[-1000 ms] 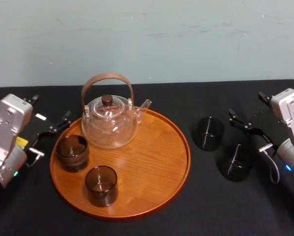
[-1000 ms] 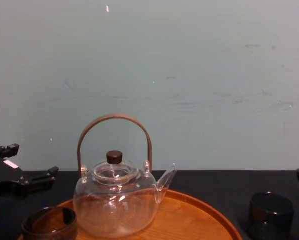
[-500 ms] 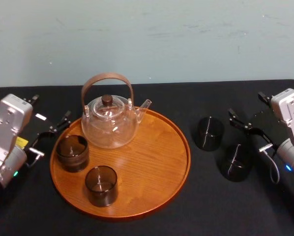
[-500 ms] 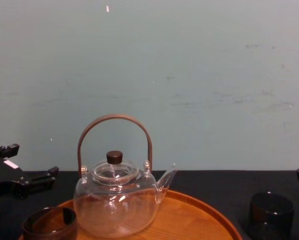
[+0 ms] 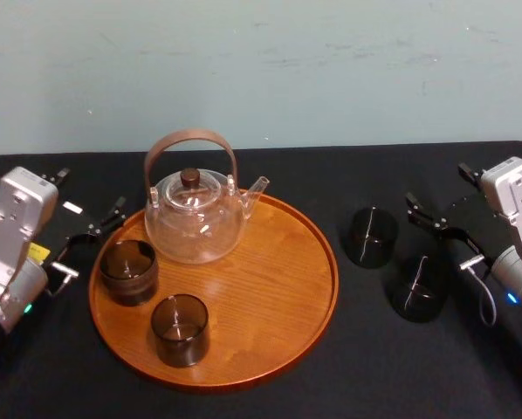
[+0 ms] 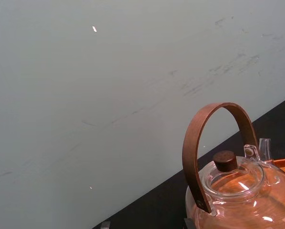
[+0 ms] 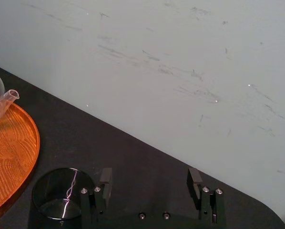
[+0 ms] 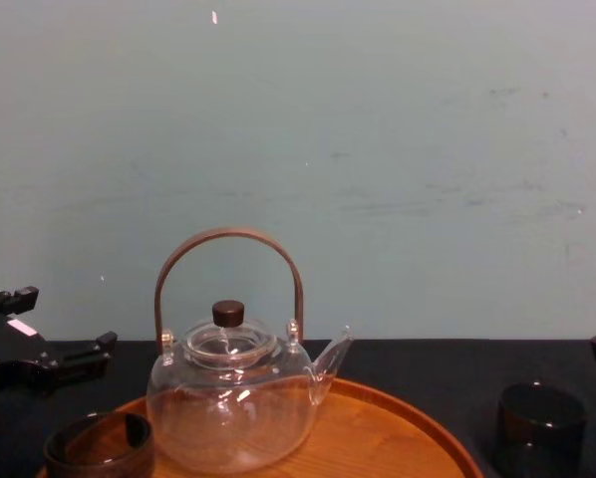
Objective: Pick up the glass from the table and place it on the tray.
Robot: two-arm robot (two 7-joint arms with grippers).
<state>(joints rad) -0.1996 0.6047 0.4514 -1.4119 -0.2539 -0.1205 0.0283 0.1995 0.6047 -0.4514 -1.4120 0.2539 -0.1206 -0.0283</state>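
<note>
Currently nothing is grasped. The right gripper [image 5: 436,188] hangs low over the desk [image 5: 331,393] on the right side, jaws spread and empty. It is just beside two glasses standing upright on the black cloth, right of the tray [image 5: 278,288]. The far glass [image 5: 371,236] is close to the tray rim. The near glass [image 5: 416,288] is further out, toward the robot.

Neither is between the fingers. In the right wrist view a dark glass [image 7: 61,193] sits outside one finger [image 7: 104,180], not in the gap. Can't tell for sure which of the two it is.

The tray carries a glass teapot [image 5: 195,223] at the back, plus a left tray glass [image 5: 128,271] and a front tray glass [image 5: 181,329]. Its right half is bare wood. My read: that's the drop zone, the shortest run from the right and clear of the spout.

The left gripper [image 5: 91,189] is parked by the tray's left edge, also spread and empty. The right arm is the obvious one for this pick.

Step, as I judge it: pre-grasp. The gripper needs a sideways shift to centre a glass in the gap. Risks are a finger clipping the neighbouring glass, and smooth walls slipping.
</note>
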